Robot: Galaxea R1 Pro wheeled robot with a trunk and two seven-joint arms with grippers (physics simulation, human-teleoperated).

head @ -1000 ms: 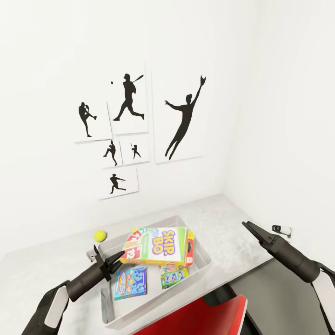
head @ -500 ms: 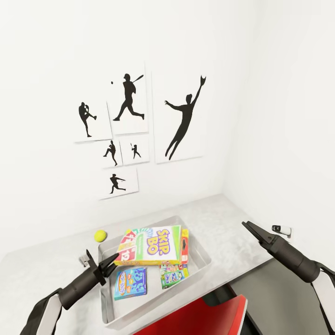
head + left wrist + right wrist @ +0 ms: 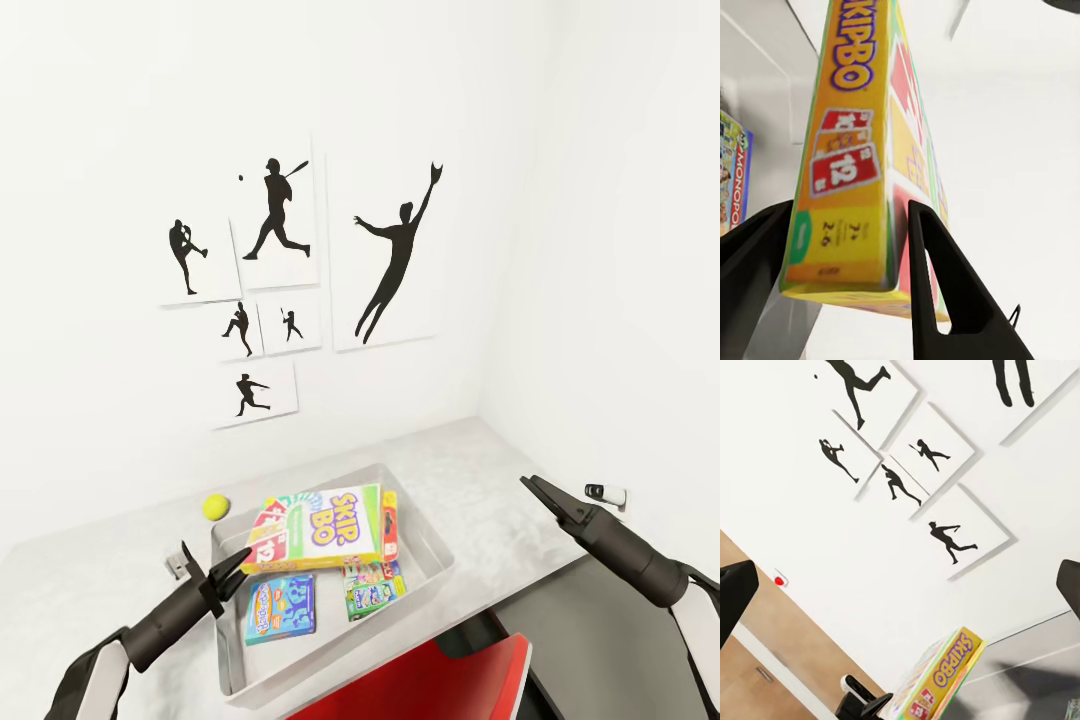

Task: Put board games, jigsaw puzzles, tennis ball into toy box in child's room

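The light grey toy box (image 3: 441, 563) sits on the table (image 3: 480, 470). My left gripper (image 3: 232, 568) (image 3: 847, 210) is shut on the near corner of the yellow-green-red board game (image 3: 322, 527) (image 3: 855, 165), which lies tilted over the far half of the box. Inside the box lie a blue board game (image 3: 281, 606) and a small green one (image 3: 372, 592). The tennis ball (image 3: 214, 507) rests on the table just behind the box's left corner. My right gripper (image 3: 535, 490) (image 3: 900, 577) hovers open to the right of the box, holding nothing. The jigsaw puzzles and the bed are out of view.
A red chair back (image 3: 440, 680) rises in front of the box. The dark grey desk corner (image 3: 600, 640) lies under my right arm. A small grey object (image 3: 178, 562) sits on the table left of the box. Silhouette posters (image 3: 280, 280) hang on the wall.
My left gripper has drawn back, leftward and lower, taking the yellow-green-red board game with it; the game now lies further left over the box, about as tilted as before. The right arm has not moved.
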